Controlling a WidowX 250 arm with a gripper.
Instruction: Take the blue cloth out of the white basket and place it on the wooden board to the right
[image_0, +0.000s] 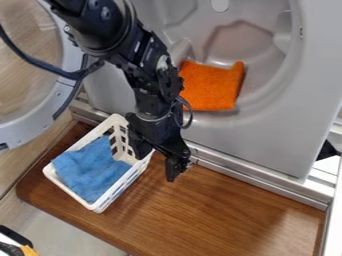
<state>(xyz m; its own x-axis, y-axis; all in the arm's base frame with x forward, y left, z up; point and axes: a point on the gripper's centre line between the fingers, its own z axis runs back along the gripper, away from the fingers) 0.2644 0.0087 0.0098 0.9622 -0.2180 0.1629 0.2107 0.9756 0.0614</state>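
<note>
Gripper (157, 166): hangs low beside the right corner of the basket (98, 206), with fingers spread apart and nothing clamped between. Seems to straddle the rim, with one finger on the basket side and the other out over the board (220, 205). Cannot tell from here whether in contact with the plastic.

In the basket, the blue cloth (92, 170), bunched toward the left and partly up against the rim. Inside the washer (220, 132), the orange cloth (208, 86), low in the opening and well apart from the gripper. To the left, the open door (23, 131), with the cable (48, 69) looping across and back to the arm (100, 30).

Could pinch the rim by closing here, and miss the blue cloth altogether. With a sideways swing at this height, could hook the basket and drag or tip it, being light-looking and full of slots for a fingertip to catch in. If lowered further, could jam a fingertip against the board. With a wide turn to the left, could snag the cable on the door. Toward the washer, could knock against the raised metal edge (230, 169) for want of height.
</note>
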